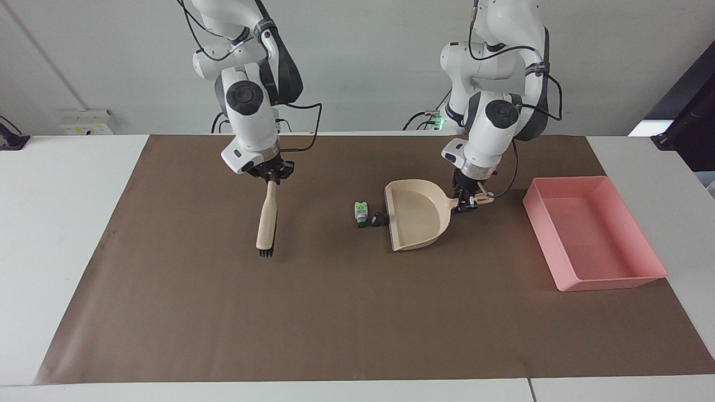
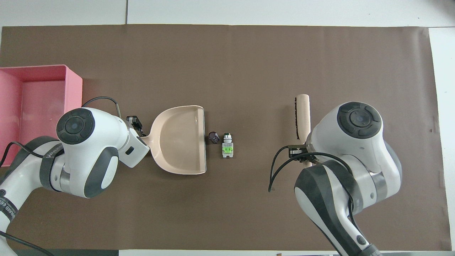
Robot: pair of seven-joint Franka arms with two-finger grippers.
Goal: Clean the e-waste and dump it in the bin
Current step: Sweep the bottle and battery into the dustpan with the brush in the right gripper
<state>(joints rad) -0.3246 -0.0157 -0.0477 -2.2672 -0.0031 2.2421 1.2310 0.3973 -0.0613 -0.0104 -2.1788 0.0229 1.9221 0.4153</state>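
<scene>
While both tools are in hand, the sweep depends on one line across the table, running between the two arms' ends.

Key relation: brush (image 1: 266, 223), e-waste (image 1: 369, 215) and dustpan (image 1: 416, 219) lie along that line, with the e-waste between brush and pan.
E-waste: white and green bit (image 2: 227, 147) and black bit (image 2: 213, 137) lie side by side on the brown mat (image 1: 313, 324); the black one sits just beside the pan's open lip, the white one toward the right arm's end.
Right claw (image 1: 270, 174): closed on the brush handle's top; the brush is held nearly level, bristles down, over the mat and well apart from the e-waste.
Left claw (image 1: 466, 202): closed on the pan's handle, with the e-waste toward the right arm's end from it.
Pan: mouth faces the e-waste; its long lip runs crosswise to the sweep line.
Nearer arm: the left, through the pan, is far closer to the bits than the right.
Bin (image 1: 642, 277): pink tray on the mat at the left arm's end, empty as far as I can see.
Next move, my judgement: bring the brush down just past the white bit and sweep toward the pan.
</scene>
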